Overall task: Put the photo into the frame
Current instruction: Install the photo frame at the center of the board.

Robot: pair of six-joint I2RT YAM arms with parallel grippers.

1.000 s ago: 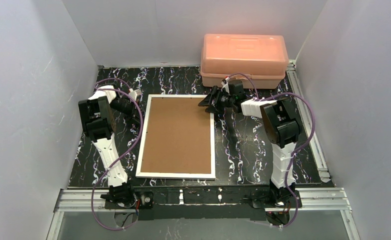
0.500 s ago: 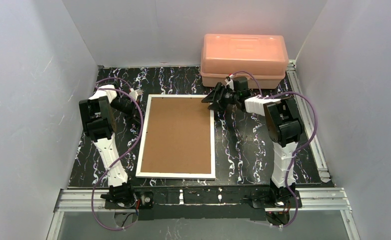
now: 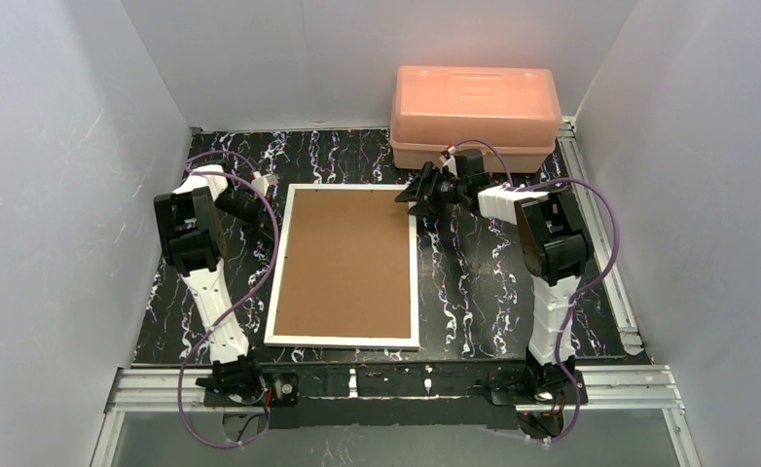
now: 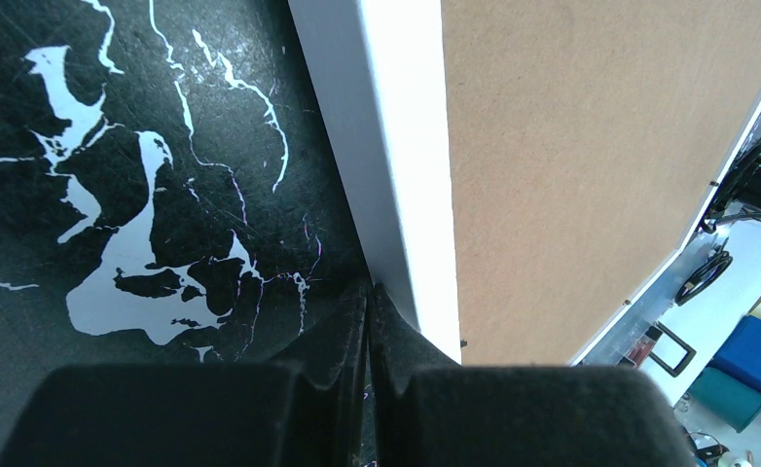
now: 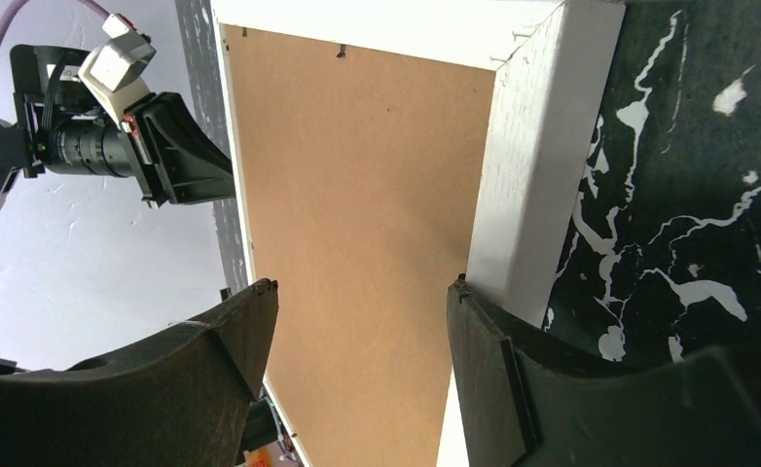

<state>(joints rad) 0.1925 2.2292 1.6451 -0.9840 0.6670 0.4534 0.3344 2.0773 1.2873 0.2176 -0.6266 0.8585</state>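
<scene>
The frame (image 3: 343,265) is lying flat in the middle of the desk (image 3: 474,282), brown back facing up, with its white border showing all round. Its front is pressing against the desk, so the pane is hidden, and I cannot tell whether the photo is sitting under the board.

The right claw (image 5: 362,284) is standing wide open over the frame's far right corner. One finger is hanging above the brown board and the other is sitting at the white border, with nothing held between them. The left claw (image 4: 369,287) is squeezed fully closed on nothing, its tips resting against the frame's left edge.

The desk is showing black with white marbled veins. A pink plastic box (image 3: 474,112) is sitting behind the frame at the far right, just beyond the right claw. Pale walls (image 3: 55,146) are closing in the desk on three sides.

From above, the left arm is hiding most of its own claw. The left wrist picture is cutting off the frame's far side, and the clutter beyond includes a blue box.
</scene>
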